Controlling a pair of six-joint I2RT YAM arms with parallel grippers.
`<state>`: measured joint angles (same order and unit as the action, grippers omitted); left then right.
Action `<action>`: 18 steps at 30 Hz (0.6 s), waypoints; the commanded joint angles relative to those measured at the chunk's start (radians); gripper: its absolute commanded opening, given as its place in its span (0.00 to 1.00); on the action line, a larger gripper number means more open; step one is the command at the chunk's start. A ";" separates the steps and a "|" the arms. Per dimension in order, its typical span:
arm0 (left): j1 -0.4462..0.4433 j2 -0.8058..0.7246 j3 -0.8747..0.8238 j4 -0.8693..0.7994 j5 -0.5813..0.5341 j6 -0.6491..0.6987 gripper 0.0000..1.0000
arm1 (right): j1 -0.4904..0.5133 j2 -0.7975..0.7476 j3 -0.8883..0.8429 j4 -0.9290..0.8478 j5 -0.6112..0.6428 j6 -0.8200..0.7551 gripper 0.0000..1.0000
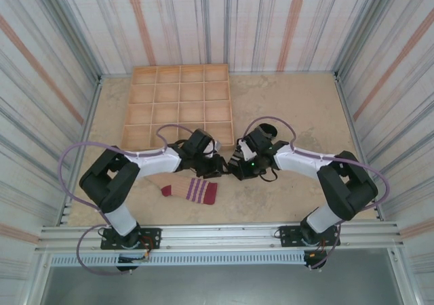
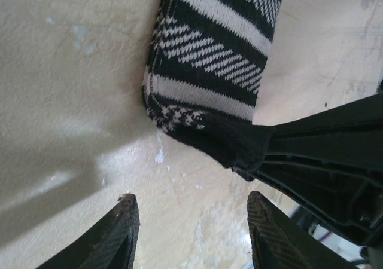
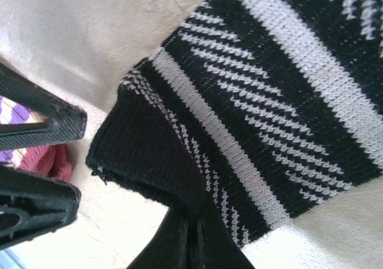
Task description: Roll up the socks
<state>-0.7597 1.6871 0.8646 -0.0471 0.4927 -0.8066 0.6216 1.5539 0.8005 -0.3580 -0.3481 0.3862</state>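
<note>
A black sock (image 3: 269, 101) with grey-white stripes lies on the table between the two arms, also in the left wrist view (image 2: 209, 72). My right gripper (image 3: 192, 221) is shut on its plain black cuff edge. In the left wrist view, my left gripper (image 2: 194, 221) stands open just short of that cuff, nothing between its fingertips (image 2: 127, 221). The right gripper's black fingers (image 2: 323, 161) reach in from the right. From above, the left gripper (image 1: 218, 166) and right gripper (image 1: 239, 168) almost meet. The beige sock (image 1: 190, 191) with purple-white stripes and dark red ends lies flat nearer the front.
A wooden tray (image 1: 182, 66) divided into square compartments sits at the back left of the table. Striped walls close in the table on three sides. A metal rail (image 1: 217, 234) runs along the front edge by the arm bases.
</note>
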 commanded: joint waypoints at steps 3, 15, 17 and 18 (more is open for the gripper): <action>-0.037 -0.043 -0.057 0.134 -0.162 -0.017 0.50 | -0.077 0.045 0.025 -0.042 -0.142 0.072 0.00; -0.105 -0.009 -0.058 0.228 -0.339 -0.116 0.44 | -0.152 0.173 0.083 -0.052 -0.303 0.144 0.00; -0.107 0.002 -0.059 0.239 -0.345 -0.131 0.39 | -0.154 0.181 0.097 -0.063 -0.308 0.145 0.00; -0.107 0.006 -0.064 0.245 -0.349 -0.137 0.37 | -0.155 0.185 0.103 -0.069 -0.311 0.147 0.00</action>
<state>-0.8635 1.6779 0.7925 0.1680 0.1993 -0.9146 0.4725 1.7157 0.8757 -0.3786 -0.6277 0.4988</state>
